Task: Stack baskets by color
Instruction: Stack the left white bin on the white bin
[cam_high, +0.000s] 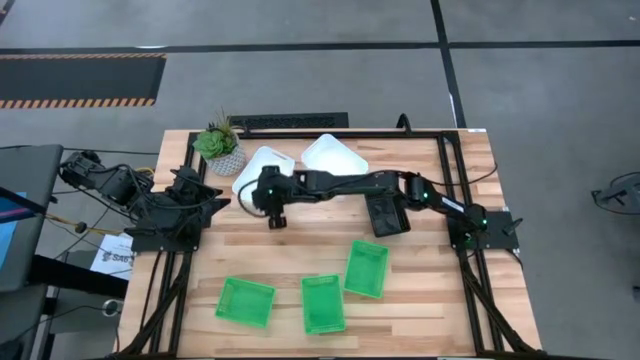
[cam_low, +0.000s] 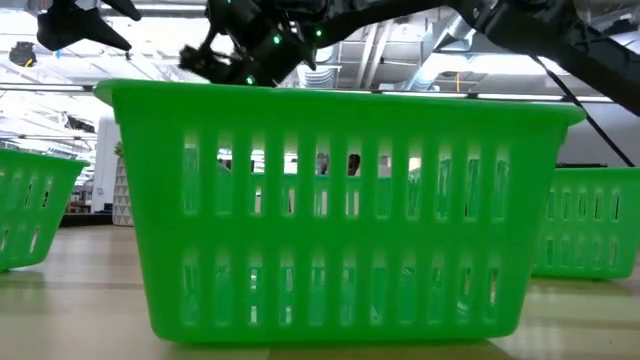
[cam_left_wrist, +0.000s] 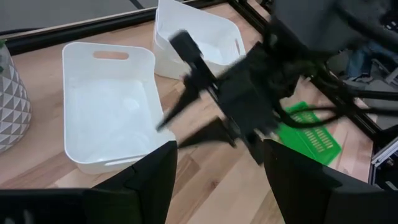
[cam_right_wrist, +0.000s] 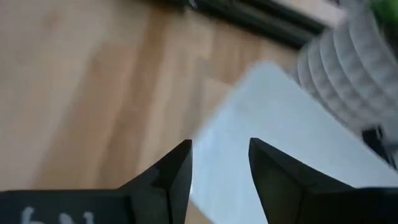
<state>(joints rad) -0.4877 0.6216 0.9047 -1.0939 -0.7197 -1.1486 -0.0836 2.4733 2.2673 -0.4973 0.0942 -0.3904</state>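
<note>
Two white baskets rest on their bases at the far middle of the table. A black basket lies partly under my right arm. Three green baskets stand apart along the near side. My right gripper is open and slants down over the near edge of the left white basket. In the left wrist view its two fingers hover at that basket's rim, apart from it. My left gripper waits open at the table's left.
A potted plant in a white ribbed pot stands just left of the white baskets, close to my right gripper. In the low view the middle green basket fills the front. Bare wood lies between the white and green baskets.
</note>
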